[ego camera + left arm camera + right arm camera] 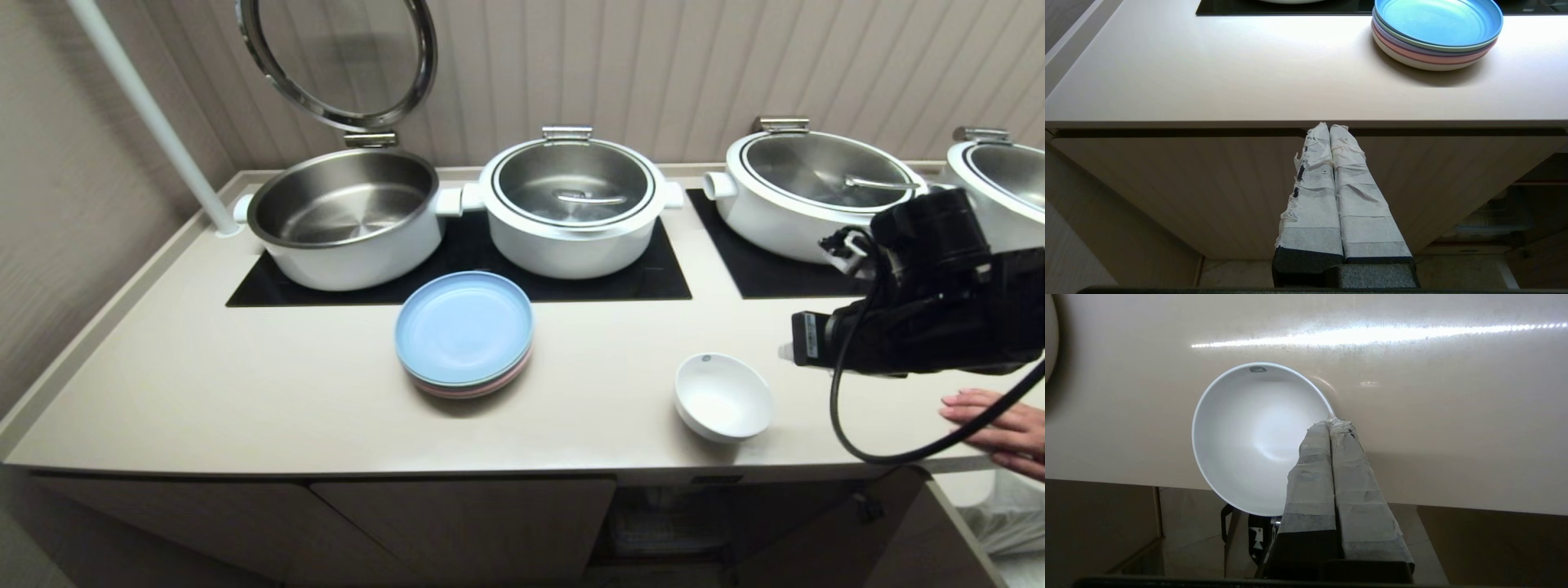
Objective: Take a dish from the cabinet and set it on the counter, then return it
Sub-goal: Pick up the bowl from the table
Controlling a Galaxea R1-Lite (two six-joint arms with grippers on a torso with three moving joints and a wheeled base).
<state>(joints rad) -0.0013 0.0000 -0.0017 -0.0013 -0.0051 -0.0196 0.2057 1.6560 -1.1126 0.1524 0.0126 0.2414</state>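
Nearest you, the cabinet [457, 523] sits under the worktop [245, 392]. Your left gripper [1329, 127] hangs before its ribbed door, fingers pressed together. One white dish [723, 397] stands upright, mouth up, at the near edge – round, so no long axis. Your right gripper [1333, 421] is above its rim with fingers together; a grip isn't clear. A person's hand [1000, 429] rests on the right. Farther back: one plate stack [464, 332], four pots [347, 214].
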